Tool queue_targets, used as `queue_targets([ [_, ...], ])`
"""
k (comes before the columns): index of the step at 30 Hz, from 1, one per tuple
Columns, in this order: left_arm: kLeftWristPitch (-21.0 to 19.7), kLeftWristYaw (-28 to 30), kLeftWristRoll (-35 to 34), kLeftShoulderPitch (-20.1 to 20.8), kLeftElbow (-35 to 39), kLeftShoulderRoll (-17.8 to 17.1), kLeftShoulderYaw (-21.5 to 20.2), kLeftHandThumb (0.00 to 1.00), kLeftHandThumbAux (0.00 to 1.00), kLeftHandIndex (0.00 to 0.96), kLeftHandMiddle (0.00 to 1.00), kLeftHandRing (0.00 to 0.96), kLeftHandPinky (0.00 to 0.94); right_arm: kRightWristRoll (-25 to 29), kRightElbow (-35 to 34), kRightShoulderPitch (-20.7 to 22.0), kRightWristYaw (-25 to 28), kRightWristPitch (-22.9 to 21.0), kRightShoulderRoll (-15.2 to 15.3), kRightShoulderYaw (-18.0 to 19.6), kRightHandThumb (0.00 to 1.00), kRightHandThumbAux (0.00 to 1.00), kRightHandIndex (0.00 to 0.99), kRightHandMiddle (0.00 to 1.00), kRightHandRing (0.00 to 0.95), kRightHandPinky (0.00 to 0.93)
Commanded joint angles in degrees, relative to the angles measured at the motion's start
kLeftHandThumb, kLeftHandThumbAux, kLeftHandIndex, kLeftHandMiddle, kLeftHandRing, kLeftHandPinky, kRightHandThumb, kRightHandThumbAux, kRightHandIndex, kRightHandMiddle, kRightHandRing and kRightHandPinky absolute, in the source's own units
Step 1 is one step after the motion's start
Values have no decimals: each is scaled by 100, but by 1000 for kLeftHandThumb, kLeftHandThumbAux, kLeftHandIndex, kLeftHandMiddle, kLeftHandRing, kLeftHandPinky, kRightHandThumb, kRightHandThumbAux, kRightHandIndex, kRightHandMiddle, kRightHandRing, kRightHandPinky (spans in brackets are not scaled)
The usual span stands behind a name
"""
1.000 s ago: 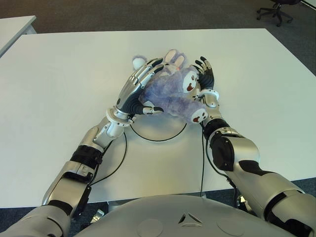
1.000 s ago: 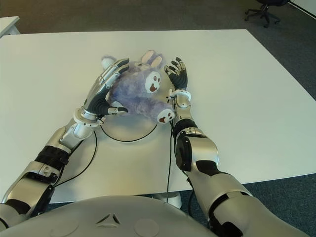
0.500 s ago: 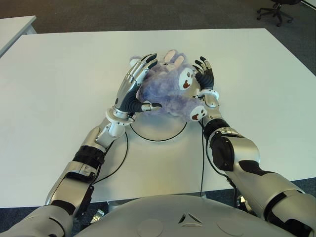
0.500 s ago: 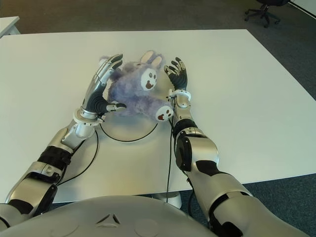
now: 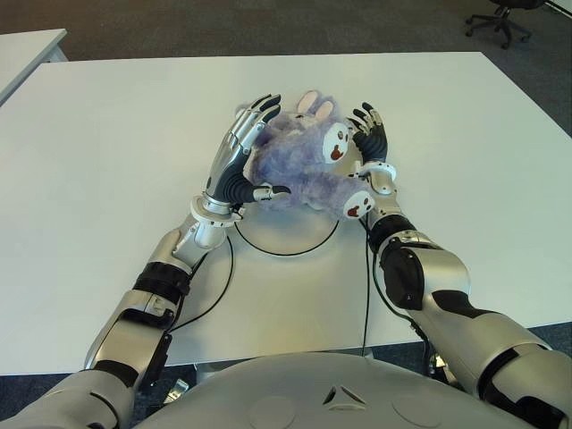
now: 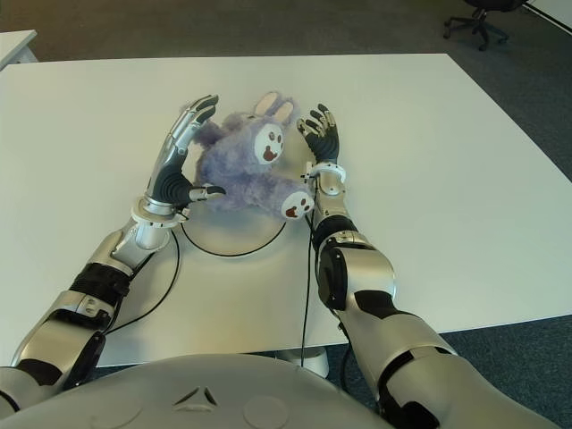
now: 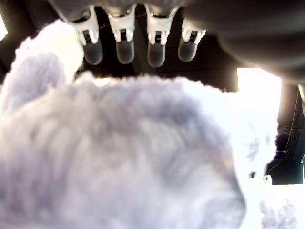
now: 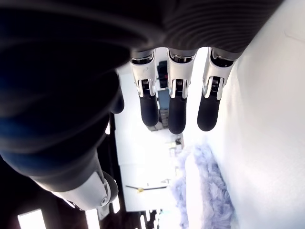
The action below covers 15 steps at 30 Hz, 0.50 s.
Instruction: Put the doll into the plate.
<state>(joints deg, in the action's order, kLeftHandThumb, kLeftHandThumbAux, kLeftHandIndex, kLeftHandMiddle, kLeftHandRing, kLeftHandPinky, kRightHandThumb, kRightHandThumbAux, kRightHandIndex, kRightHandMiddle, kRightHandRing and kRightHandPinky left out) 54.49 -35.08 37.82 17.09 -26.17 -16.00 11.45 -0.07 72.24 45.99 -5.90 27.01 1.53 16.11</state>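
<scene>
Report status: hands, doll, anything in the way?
Left hand and right hand open, flanking doll, no grip. Doll lies over far edge of plate. Nothing in the way.

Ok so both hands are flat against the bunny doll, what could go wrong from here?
1. The doll sits between the open left hand and the open right hand. Neither hand grips it, so a lift could drop it.
2. The left thumb touches the fur, so pulling away may drag the doll.
3. The doll seems to overhang the far side of the plate's dark rim and may end up only partly inside.
</scene>
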Motion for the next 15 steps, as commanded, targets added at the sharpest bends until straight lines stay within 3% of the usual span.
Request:
queue_targets([
  [1, 27, 14, -121, -86, -130, 61, -51, 0, 273, 0, 98, 61, 0, -3, 492, -755, -9, -423, -169, 5, 459, 777, 91, 165, 185, 230],
  [15, -40, -334, 108, -66, -184, 59, -182, 0, 291, 0, 77, 41, 0, 1, 491, -761, -6, -415, -162, -11, 432, 782, 102, 170, 194, 244],
])
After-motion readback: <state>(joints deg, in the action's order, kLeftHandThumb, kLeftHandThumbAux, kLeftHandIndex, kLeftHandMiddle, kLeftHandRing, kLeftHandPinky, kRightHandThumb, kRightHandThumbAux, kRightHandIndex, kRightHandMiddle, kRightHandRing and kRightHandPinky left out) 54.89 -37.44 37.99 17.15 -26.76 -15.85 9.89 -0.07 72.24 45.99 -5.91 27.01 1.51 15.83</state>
